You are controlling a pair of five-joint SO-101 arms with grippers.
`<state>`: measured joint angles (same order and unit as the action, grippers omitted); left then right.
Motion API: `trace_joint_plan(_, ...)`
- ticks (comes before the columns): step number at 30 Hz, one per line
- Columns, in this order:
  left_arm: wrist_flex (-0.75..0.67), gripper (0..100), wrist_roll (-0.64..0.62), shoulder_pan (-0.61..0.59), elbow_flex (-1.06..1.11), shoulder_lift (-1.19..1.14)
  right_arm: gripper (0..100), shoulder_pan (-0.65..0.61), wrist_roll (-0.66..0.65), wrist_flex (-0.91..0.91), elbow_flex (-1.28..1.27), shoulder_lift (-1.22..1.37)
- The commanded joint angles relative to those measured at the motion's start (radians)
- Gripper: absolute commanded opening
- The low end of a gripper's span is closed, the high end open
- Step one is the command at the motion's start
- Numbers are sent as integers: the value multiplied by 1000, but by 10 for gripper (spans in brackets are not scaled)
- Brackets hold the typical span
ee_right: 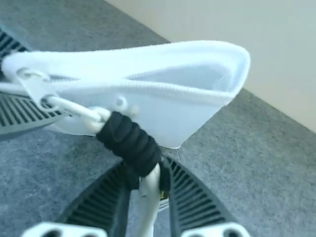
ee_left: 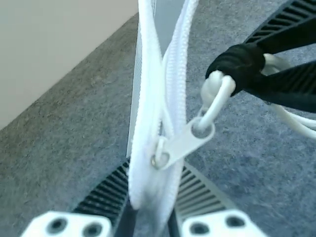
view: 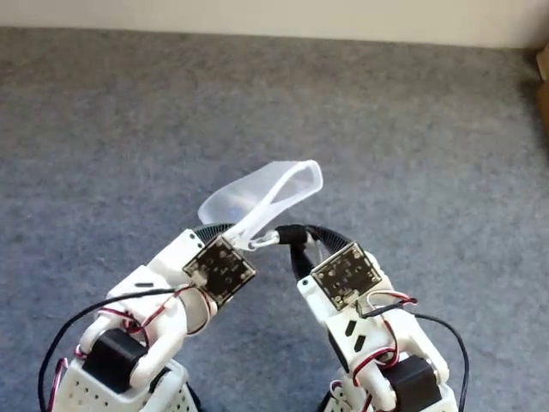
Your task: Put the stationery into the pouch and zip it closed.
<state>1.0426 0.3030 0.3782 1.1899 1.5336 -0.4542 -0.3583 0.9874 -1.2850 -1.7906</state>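
**High view.** You see one pouch (view: 262, 193) held up between two arms. The left fingers (view: 210, 232) are closed on its near end. The right fingers (view: 330, 239) are clamped on the black-wrapped cord (view: 292, 233). The grey bench (view: 412, 129) lies bare around both arms, except for a brown box edge at the top right.

**Left wrist view.** The pouch (ee_left: 148, 98) stands edge-on between the left fingers (ee_left: 103, 195). There is one zip slider (ee_left: 160, 155) just past the fingertips, and the two zip rows part beyond it. One pull tab (ee_left: 185, 140) links to the cord (ee_left: 239, 64).

**Right wrist view.** The right fingers (ee_right: 98, 197) pinch the cord (ee_right: 128, 140). Beyond them the pouch (ee_right: 163, 98) hangs clear of the bench (ee_right: 256, 163), with its mouth open at the far end.
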Motion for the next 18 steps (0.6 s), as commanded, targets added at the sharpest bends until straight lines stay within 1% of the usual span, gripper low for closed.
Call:
trace_joint_plan(1, 28, 5, -12, -33, -12, 67, 5, 45, 14, -13, 79, 1)
trace_joint_plan(3, 28, 5, -12, -33, -10, 67, 5, 77, 21, -18, 81, 1)
trace_joint_plan(9, 28, 5, -12, -33, -4, 67, 5, 188, 120, -77, 110, 1)
trace_joint_plan(18, 20, 5, -12, -36, 30, 67, 5, 196, 124, -70, 113, 1)
